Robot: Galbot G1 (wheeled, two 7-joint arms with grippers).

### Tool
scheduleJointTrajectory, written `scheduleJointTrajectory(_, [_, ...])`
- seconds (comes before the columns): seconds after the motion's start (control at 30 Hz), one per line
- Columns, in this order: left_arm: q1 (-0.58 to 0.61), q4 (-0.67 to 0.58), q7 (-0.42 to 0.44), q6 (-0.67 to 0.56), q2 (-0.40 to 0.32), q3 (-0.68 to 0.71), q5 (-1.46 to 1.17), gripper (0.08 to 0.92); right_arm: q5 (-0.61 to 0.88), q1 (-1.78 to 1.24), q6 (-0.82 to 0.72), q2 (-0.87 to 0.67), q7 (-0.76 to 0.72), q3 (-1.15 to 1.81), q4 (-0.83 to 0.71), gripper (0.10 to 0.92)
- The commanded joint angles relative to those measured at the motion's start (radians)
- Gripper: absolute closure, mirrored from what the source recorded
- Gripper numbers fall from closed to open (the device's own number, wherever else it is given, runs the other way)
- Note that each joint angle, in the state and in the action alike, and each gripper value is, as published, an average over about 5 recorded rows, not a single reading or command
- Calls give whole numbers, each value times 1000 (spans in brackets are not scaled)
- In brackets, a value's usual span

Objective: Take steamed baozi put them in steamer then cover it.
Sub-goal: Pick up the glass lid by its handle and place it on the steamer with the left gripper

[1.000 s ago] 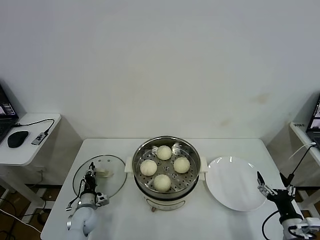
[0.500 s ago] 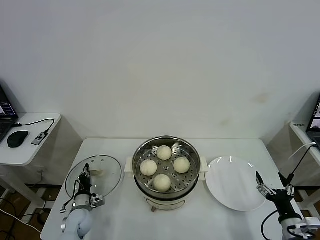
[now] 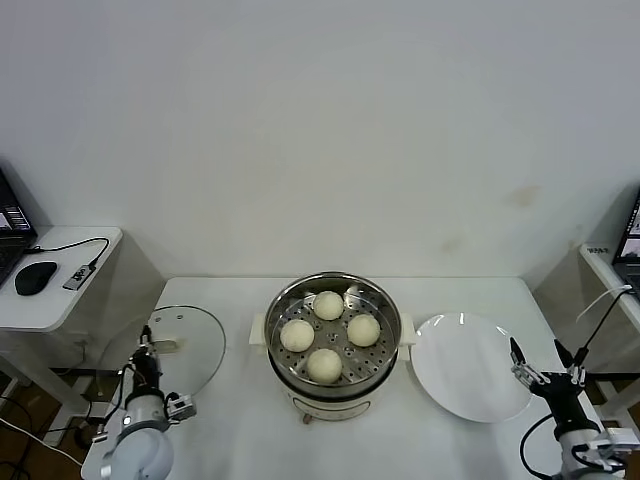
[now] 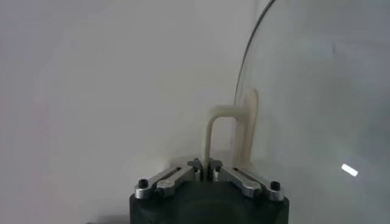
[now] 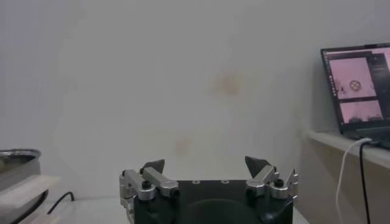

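Four steamed baozi (image 3: 329, 335) sit on the perforated tray of the open steamer (image 3: 333, 345) (white plate (image 3: 470, 366) just beside), while the left gripper (image 4: 208, 168), clamped on the cover (image 3: 180, 346) handle, holds it tilted off the table (image 3: 240, 430); the right gripper (image 3: 546, 369) waits open.

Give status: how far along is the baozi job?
Done: four baozi sit in the steamer; the plate is bare. In hand: left tool is shut on the cover handle, cover tilted up left of the steamer. Right tool waits open by the plate. Left: cover the steamer.
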Motion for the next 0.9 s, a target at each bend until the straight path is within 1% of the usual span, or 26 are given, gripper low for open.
scheduleJointTrajectory(0.03, [75,-290,207,141,-26,-48,131,861,-31,25,-18,16,22,1,-13,203])
scheduleJointTrajectory(0.23, [39,-435,315,167,-106,14,255,861,-99,27,-30,40,45,2,-9,203])
scheduleJointTrajectory(0.33, [24,-472,336,171,-130,43,280,861,-117,32,-29,51,47,4,-9,203])
scheduleJointTrajectory(0.4, [18,-481,332,172,-137,59,285,861,-125,34,-29,57,47,3,-10,203])
scheduleJointTrajectory(0.57, [-5,-484,321,171,-145,109,285,861,-140,40,-30,69,47,3,-15,203])
scheduleJointTrajectory(0.77, [-47,-430,308,171,-156,179,292,861,-159,41,-26,90,47,4,-11,203])
scheduleJointTrajectory(0.9, [-81,-388,315,171,-173,232,308,861,-172,32,-19,90,44,3,-13,203])
